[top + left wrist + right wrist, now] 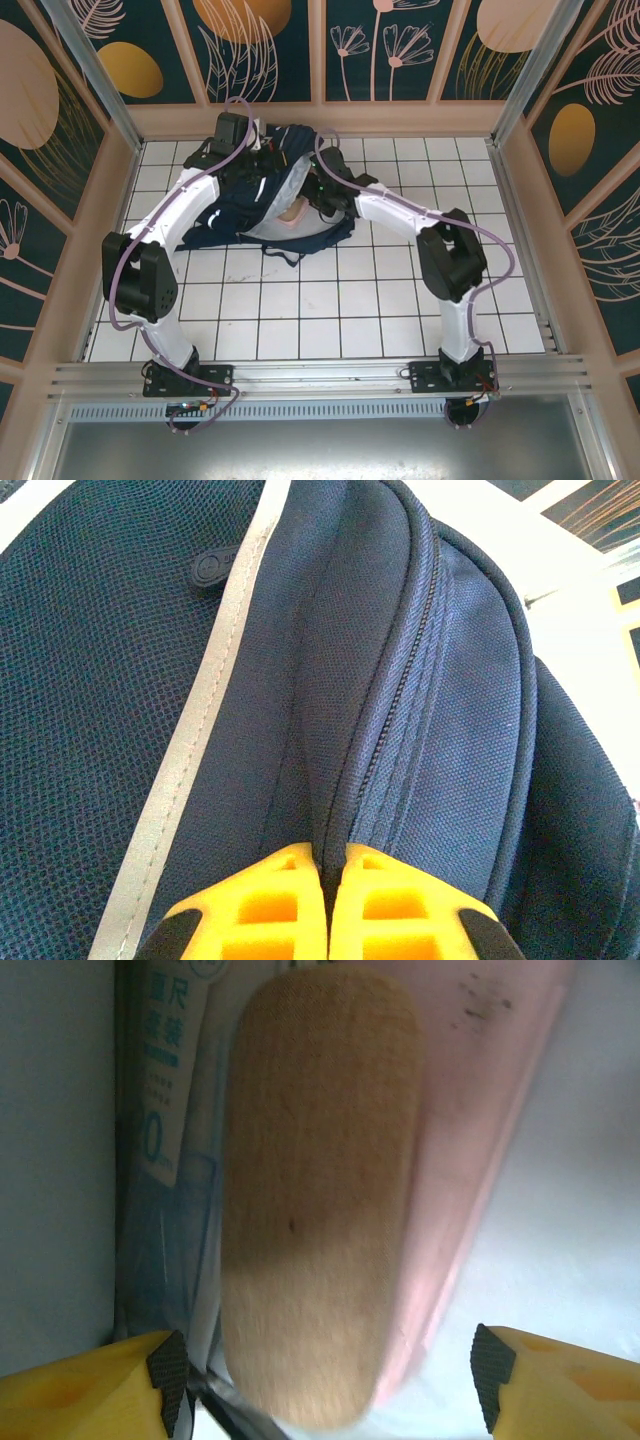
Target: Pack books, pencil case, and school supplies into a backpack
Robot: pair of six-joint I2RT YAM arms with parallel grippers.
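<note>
Backpack [222, 236] sits at the far middle of the desk [380, 300], close to the back wall, with wide tiled room on its near and right sides. Left gripper [330, 865] is pressed together, pinching a backpack fabric fold beside the zipper [400, 700]. Right gripper [330, 1385] is spread wide inside the backpack's pale lining, straddling the tan pouch [320, 1200] without touching it. The pouch overlaps the pink case [480, 1080] and clear packet [165, 1110].

Left arm [140, 275] elbow out, reaching forward; left tool [330, 865] fingers pressed together, pinching a fold of the backpack [100, 680]. Right arm [450, 255] elbow out, angled inward; right tool [330, 1375] fingers spread wide, nothing gripped.
</note>
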